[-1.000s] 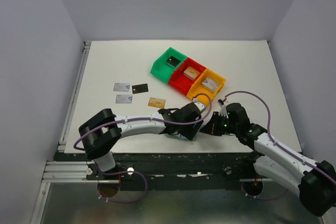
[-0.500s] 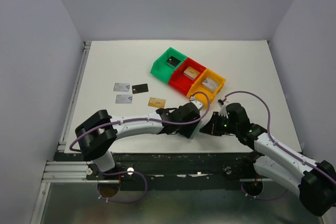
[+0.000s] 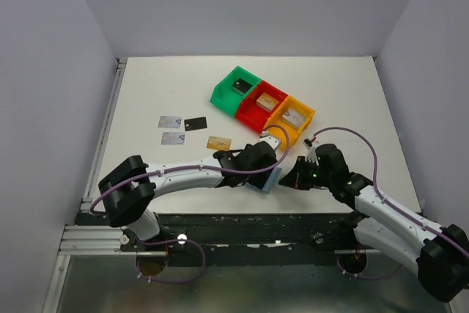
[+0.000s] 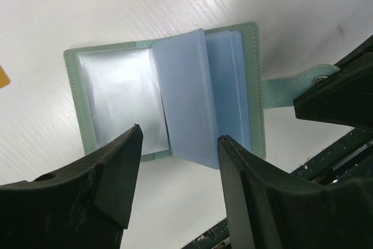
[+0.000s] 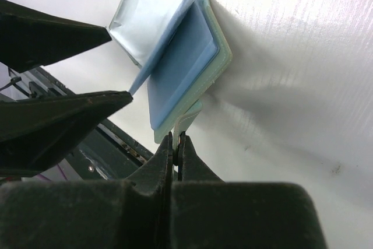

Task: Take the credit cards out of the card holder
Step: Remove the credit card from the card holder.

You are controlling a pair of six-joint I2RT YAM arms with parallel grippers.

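Card holder [image 4: 166, 94] open, visible sleeves [image 4: 122, 94] empty — cards [image 3: 196, 124] out on table [image 3: 330, 93], task seemingly done; right gripper [image 5: 176, 141] pinches strap [image 5: 185, 118], left gripper [image 4: 179, 138] gapes above.

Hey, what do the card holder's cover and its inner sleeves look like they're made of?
Card holder cover: soft, matte mint material, probably faux leather or vinyl; its strap bends limply. Inner sleeves: thin translucent bluish plastic film with a slight sheen; one leaf stands curved.

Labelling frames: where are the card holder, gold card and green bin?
card holder [image 4: 175, 97]: left wrist view, middle plastic sleeve.
gold card [image 3: 218, 143]: top view, its face.
green bin [image 3: 222, 96]: top view, outer wall.
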